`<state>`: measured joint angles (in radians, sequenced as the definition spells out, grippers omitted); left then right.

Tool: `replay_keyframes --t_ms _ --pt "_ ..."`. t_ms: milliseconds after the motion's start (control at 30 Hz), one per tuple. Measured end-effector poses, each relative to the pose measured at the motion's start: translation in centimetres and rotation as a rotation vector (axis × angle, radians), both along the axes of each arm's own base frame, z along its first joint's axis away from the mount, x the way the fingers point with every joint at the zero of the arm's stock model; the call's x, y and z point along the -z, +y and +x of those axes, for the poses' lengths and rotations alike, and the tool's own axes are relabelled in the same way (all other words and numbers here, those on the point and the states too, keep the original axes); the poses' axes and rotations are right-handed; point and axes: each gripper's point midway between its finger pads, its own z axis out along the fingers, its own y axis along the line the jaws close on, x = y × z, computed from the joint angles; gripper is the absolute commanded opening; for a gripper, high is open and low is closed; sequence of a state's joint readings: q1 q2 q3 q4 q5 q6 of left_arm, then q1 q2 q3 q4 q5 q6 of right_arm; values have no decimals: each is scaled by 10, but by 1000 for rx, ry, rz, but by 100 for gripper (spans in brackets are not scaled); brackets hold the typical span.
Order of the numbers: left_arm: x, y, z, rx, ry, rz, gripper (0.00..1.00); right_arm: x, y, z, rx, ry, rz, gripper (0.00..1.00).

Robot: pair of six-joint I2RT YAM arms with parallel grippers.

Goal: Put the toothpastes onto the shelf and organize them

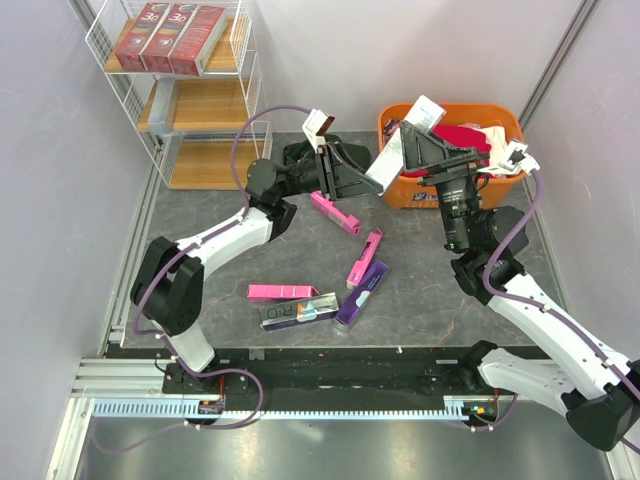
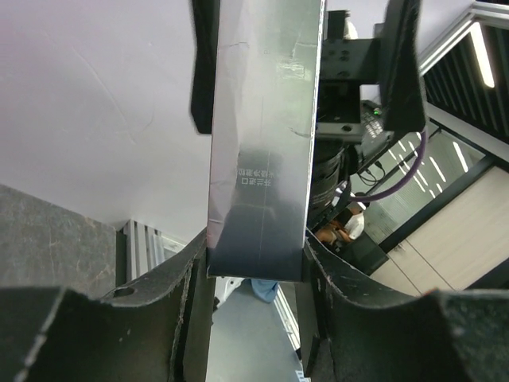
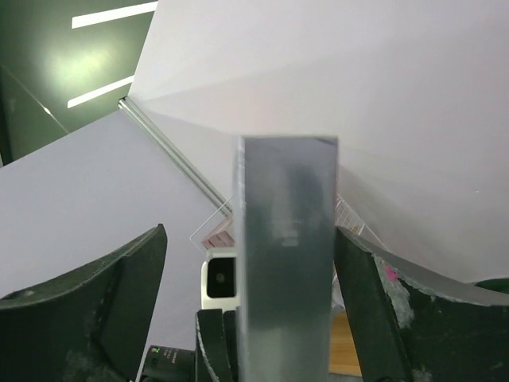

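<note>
A silver-grey toothpaste (image 1: 392, 160) hangs in the air between both arms, in front of the orange tub. My left gripper (image 1: 358, 178) is shut on its lower end; in the left wrist view both fingers press the box (image 2: 258, 159) at the gripper (image 2: 256, 270). My right gripper (image 1: 425, 140) stands open around the upper end: the box (image 3: 286, 263) sits beside the right finger, with a wide gap to the left finger (image 3: 103, 310). Three dark red toothpastes (image 1: 170, 38) lie on the shelf's (image 1: 190, 100) top board. Pink (image 1: 335, 212), purple (image 1: 362, 294) and holographic (image 1: 298, 312) boxes lie on the table.
The orange tub (image 1: 410, 192) stands at the back right with more items inside. The shelf's middle board holds a silver-grey box, the bottom board nothing. The pink boxes (image 1: 364, 257) (image 1: 282, 292) lie on the grey table top in front of the arms. Walls close in left and right.
</note>
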<state>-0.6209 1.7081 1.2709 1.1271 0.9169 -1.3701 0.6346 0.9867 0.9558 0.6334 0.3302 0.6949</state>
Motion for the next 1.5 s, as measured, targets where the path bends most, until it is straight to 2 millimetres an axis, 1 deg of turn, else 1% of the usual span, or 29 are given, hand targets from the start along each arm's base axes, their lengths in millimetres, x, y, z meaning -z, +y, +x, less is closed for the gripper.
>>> replay_keyframes --t_ms 33,100,133,233,367,433,467,500,567,600,733,767,833,1000,1133,1200,1333,1500 --pt "6 1 3 -5 11 9 22 0 -2 0 11 4 3 98" --pt "18 6 10 -24 34 26 22 2 -7 2 33 20 4 98" --pt "23 11 14 -37 46 35 22 7 -10 4 54 41 1 98" --pt "36 29 28 -90 81 55 19 13 -18 9 103 78 8 98" --pt "56 69 52 -200 141 81 18 16 -29 11 156 98 17 98" --pt "69 96 63 -270 181 93 18 17 -32 11 173 103 15 98" --pt "73 105 65 -289 195 98 18 17 -33 12 177 105 14 98" --pt "78 118 70 -324 216 104 18 18 -33 12 181 108 11 98" --pt "91 142 72 -375 260 122 17 19 -33 13 184 110 4 98" --pt "98 159 74 -417 289 129 17 20 -32 13 185 111 -1 98" --pt "119 205 72 -511 384 164 15 24 -29 17 188 119 -20 98" --pt "123 213 70 -527 397 174 15 26 -28 19 187 122 -27 98" --pt "128 237 68 -589 434 195 13 30 -24 22 185 130 -40 98" --pt "133 285 58 -732 443 242 13 43 -18 30 183 159 -83 98" --pt "143 310 52 -781 483 255 12 49 -14 34 176 171 -102 98" --pt "148 319 52 -792 515 256 12 53 -11 36 169 179 -117 98" --pt "154 329 54 -796 553 256 11 60 -3 44 152 199 -150 98" --pt "152 337 69 -797 579 254 9 68 4 48 130 217 -182 98"
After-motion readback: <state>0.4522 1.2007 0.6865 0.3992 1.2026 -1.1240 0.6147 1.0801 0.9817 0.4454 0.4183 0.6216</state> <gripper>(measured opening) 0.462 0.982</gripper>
